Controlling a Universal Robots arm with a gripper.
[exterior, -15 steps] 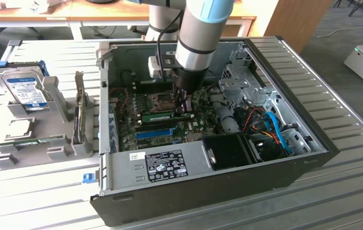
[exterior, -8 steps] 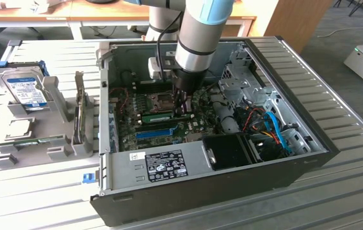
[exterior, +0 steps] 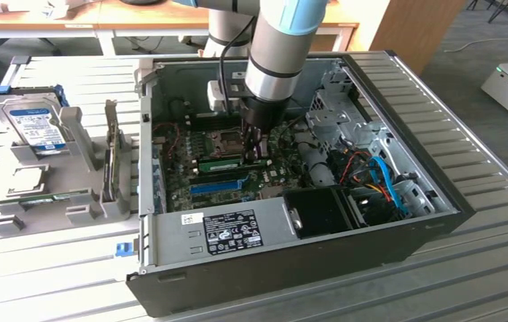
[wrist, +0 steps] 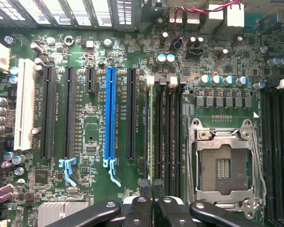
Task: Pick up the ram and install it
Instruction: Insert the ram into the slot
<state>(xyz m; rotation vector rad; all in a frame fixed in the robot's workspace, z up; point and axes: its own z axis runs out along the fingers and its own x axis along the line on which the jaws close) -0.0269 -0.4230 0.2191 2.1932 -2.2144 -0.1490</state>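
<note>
1. Exterior view: the grey-and-blue robot arm (exterior: 276, 40) reaches down into the open black steel computer case (exterior: 280, 268), which lies on the ribbed pale counter (exterior: 47, 275). Its pincer (exterior: 254, 151) hangs over the middle of the green motherboard (exterior: 182, 154).
2. The ram (exterior: 221, 163), a long thin green circuit-board stick, stands on edge at the pincer's tips and stretches toward nine o'clock. The bright blue plastic expansion slot (exterior: 215, 187) lies just beside it at six o'clock.
3. Well apart, at nine o'clock of the case, a grey plastic holder (exterior: 84, 144) carries a silver hard drive with a blue-white label (exterior: 34, 124).
4. Wrist view: the pincer (wrist: 151, 189) is clenched, its black fingers (wrist: 144, 187) nearly together on the ram (wrist: 151, 132), which shows edge-on as a thin pale line.
5. The ram runs along the bank of black memory slots (wrist: 168, 132), between the blue slot (wrist: 110, 118) and the silver processor socket (wrist: 223, 163). A white latch (wrist: 150, 80) sits at its far end.
6. Judgement: picking up is done and installing is in hand. I cannot tell whether the lower edge has met the slot.
7. Seating calls for the stick held parallel to the slot, centred between the latches, and pressed straight and evenly.
</note>
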